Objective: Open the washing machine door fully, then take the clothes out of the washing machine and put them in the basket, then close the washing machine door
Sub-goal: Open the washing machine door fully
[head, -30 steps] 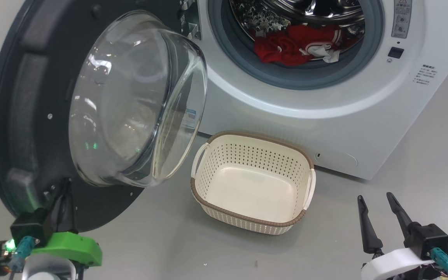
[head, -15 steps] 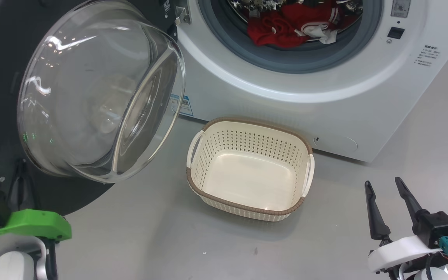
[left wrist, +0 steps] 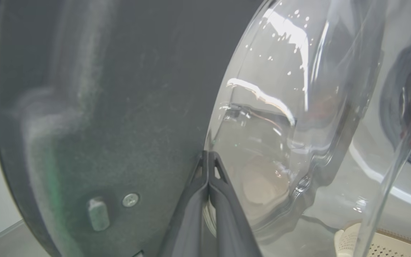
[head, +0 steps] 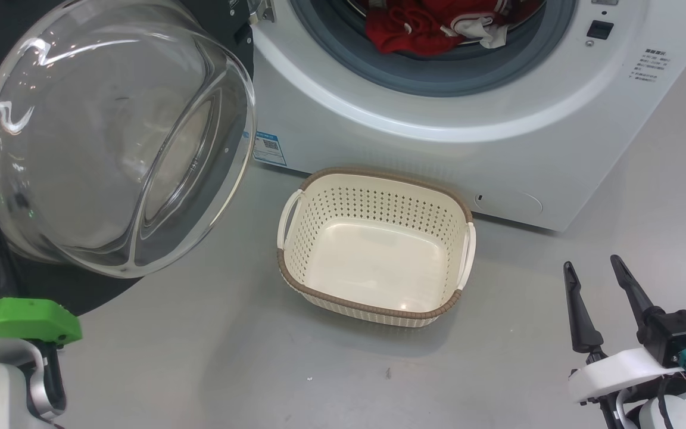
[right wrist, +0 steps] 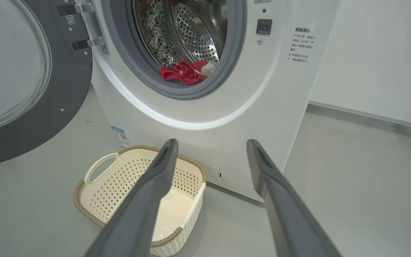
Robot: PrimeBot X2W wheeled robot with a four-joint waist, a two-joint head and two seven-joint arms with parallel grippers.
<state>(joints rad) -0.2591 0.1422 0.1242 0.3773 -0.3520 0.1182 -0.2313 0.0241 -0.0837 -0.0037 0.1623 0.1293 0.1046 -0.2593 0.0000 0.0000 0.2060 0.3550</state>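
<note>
Left wrist view: left tool pressed together, tips at the seam of dark panel and glass bowl on the open washing machine door. Head view: right tool spread, gripping nothing, well apart from basket on floor before washing machine. Right wrist view adds perforated steel drum, red clothes at its lip. Blue sticker with QR code; printed text unreadable.

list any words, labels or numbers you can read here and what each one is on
"温馨提示" (as best it reads): heading of the printed notice on the washing machine front, right of the drum opening.
Lines under that heading: Chinese print, too small to read.
Blue sticker low on the machine's front: a square code, print too small.
Code label on the washing machine door by the hinge: unreadable.
Basket: no text.
</note>
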